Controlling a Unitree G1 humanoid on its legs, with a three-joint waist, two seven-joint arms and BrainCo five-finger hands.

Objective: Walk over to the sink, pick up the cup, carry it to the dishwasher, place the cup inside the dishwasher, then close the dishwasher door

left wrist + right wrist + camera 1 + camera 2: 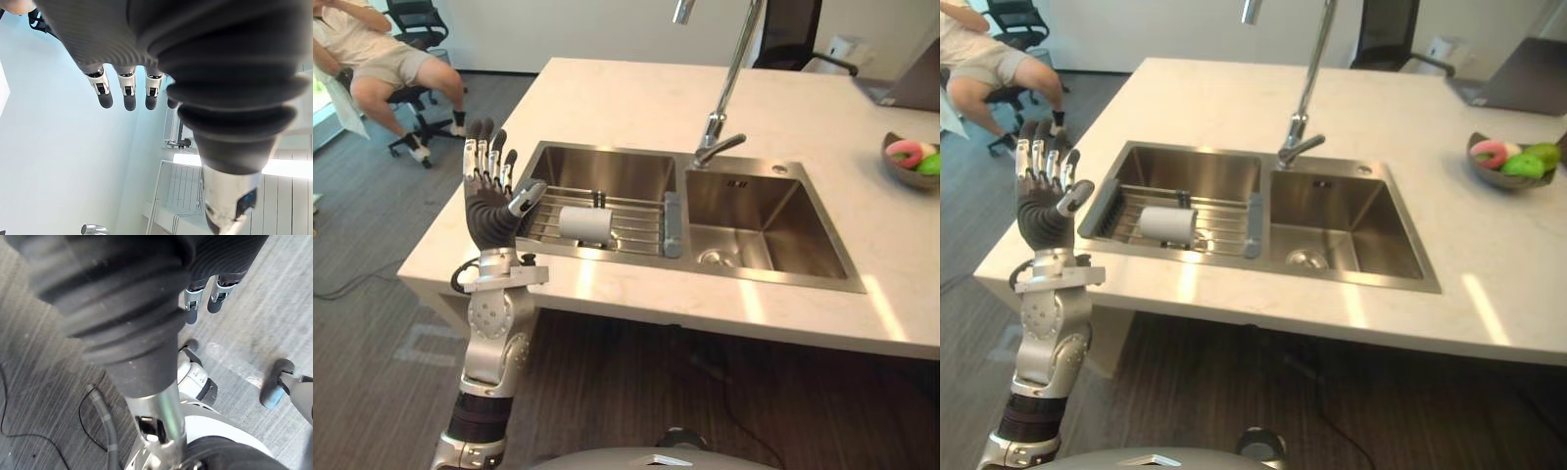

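Cup lies on its side on the wire rack in the left basin of the sink, set into the pale worktop. The robot's left hand stands upright at the worktop's left edge, fingers straight and apart, holding nothing. Its right hand hangs over the grey floor, fingers loose and empty. A tall tap rises behind the basins, a bowl sits near the right edge, and a person sits beyond the far left corner.

Silver-grey left arm, round joint housings dotted with small holes, black band low down. Left hand under a dark ribbed cover, silver fingers tipped dark. Same ribbed cover on right hand.
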